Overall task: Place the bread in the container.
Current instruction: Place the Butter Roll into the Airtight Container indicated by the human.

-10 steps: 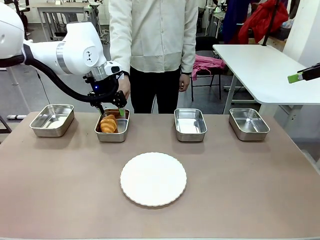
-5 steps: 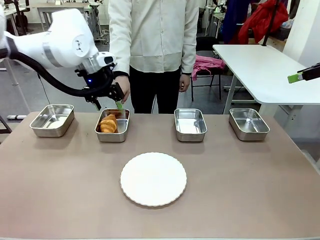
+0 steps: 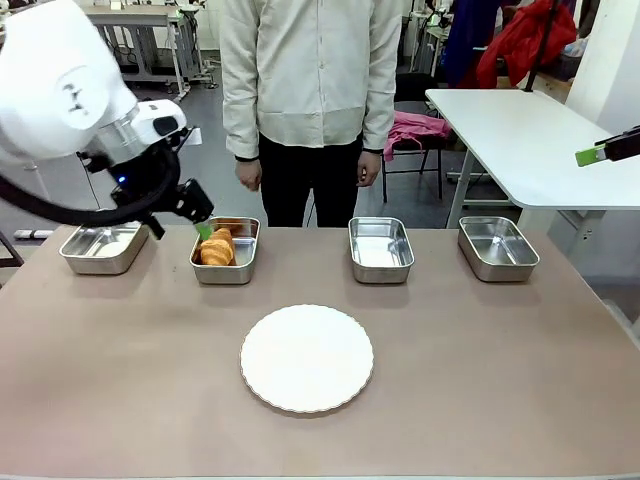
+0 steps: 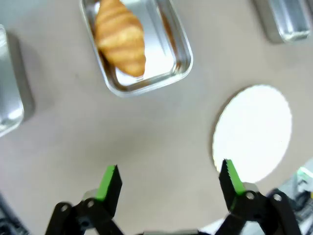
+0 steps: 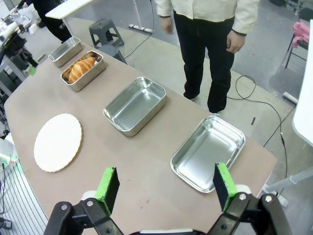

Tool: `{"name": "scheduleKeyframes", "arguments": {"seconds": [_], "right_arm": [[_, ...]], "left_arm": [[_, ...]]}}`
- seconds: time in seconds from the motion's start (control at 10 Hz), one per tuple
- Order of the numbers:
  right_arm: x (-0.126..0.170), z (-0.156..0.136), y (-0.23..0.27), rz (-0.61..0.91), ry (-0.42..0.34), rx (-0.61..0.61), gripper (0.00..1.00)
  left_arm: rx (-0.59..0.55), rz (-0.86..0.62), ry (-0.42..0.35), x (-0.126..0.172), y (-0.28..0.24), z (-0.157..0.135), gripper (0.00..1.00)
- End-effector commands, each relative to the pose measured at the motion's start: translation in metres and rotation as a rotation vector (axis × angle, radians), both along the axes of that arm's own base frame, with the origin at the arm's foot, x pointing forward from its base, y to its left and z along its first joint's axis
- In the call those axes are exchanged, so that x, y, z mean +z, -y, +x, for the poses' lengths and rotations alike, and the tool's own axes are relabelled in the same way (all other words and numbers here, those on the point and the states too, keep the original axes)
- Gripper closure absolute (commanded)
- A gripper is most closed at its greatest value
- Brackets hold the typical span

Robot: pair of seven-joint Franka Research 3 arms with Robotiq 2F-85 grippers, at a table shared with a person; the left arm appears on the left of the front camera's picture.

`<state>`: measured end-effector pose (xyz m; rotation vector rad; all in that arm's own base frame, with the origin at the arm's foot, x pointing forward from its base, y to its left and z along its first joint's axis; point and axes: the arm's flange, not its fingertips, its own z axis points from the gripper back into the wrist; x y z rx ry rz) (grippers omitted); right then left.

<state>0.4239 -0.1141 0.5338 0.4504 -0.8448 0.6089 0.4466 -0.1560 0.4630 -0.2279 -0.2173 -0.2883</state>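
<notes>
The white left arm comes in from the left side, its bulky elbow raised high and its wrist bent downward. Its black two-finger hand with green pads [image 3: 180, 215] hangs in the air, tilted, one green fingertip [image 3: 203, 230] showing at the front. From the left wrist camera, this hand [image 4: 168, 178] has its fingers spread wide apart with nothing between them. The right arm's black two-finger hand with green pads [image 5: 164, 188] is held high, fingers likewise spread wide and empty.

White rounded arm [image 3: 60, 95], black cable, black tool [image 3: 180, 222] with green pads.
</notes>
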Motion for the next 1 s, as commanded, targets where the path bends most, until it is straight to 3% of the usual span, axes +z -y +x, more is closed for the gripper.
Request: {"name": "scheduleKeyframes", "arguments": {"seconds": [0.0,0.3,0.9], "right_arm": [[0.000,0.001,-0.001,0.023,0.018,0.004,0.00],[0.000,0.001,-0.001,0.023,0.018,0.004,0.00],[0.000,0.001,-0.001,0.023,0.018,0.004,0.00]], "left_arm": [[0.050,0.034,0.056,-0.006,-0.010,-0.043,0.00],[0.042,0.021,0.043,-0.025,-0.012,-0.068,0.00],[0.015,0.031,0.028,-0.020,-0.013,-0.067,0.00]]}}
